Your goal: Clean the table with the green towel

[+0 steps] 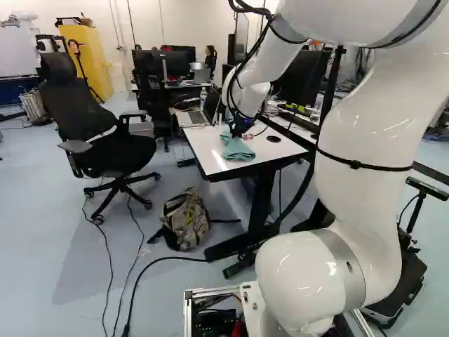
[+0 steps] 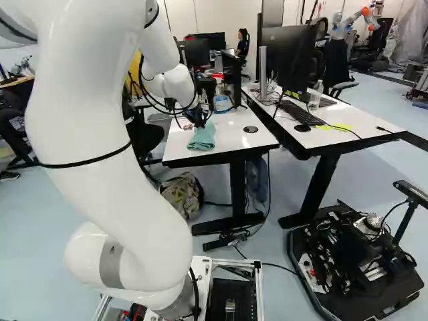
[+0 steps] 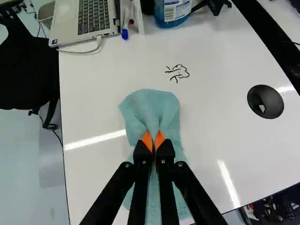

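At the near end of the white table [image 1: 200, 151], my gripper [image 1: 238, 132] reaches down to the green towel [image 1: 237, 148]. In the wrist view the gripper [image 3: 153, 140] is shut on the towel [image 3: 152, 108], with a fold of cloth pinched between the orange pads. The towel lies bunched on the tabletop [image 3: 103, 112], spreading ahead of the fingers and back beneath them. Black scribbled marks [image 3: 177, 73] stand on the table a short way ahead of the towel.
Beyond the marks are a laptop [image 3: 86, 21], a blue marker [image 3: 125, 29] and a bottle of blue liquid [image 3: 172, 11]. A round black cable hole [image 3: 265, 101] lies beside the towel. A second desk [image 2: 348, 127] adjoins; a backpack [image 1: 185, 219] and chair [image 1: 105, 147] stand on the floor.
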Controlling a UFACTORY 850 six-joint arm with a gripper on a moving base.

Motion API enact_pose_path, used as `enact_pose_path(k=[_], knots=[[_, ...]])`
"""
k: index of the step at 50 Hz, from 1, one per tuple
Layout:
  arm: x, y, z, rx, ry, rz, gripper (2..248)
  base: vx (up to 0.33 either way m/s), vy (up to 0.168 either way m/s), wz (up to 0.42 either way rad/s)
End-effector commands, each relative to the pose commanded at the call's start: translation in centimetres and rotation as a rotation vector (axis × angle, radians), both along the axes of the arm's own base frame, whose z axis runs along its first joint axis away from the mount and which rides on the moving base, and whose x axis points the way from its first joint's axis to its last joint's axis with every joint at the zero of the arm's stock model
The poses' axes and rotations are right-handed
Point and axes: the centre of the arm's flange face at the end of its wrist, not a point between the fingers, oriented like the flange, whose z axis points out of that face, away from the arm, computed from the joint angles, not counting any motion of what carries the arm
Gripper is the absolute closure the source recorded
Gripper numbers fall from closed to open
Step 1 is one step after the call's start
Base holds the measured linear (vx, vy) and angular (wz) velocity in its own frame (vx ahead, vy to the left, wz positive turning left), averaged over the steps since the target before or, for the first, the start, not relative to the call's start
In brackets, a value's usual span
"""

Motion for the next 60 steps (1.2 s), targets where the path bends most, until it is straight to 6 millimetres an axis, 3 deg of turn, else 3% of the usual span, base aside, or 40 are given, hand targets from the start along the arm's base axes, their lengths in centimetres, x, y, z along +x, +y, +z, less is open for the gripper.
enact_pose_path(k=[22, 29, 60], knots=[[0.1, -0.8, 2.5, 0.001, -0.049, -0.016, 223, 0.0, 0.0, 0.0], [0.6, -1.3, 2.5, 0.001, -0.051, -0.024, 223, 0.0, 0.0, 0.0], [4.9, -3.9, 2.3, -0.001, -0.067, -0.069, 223, 0.0, 0.0, 0.0]])
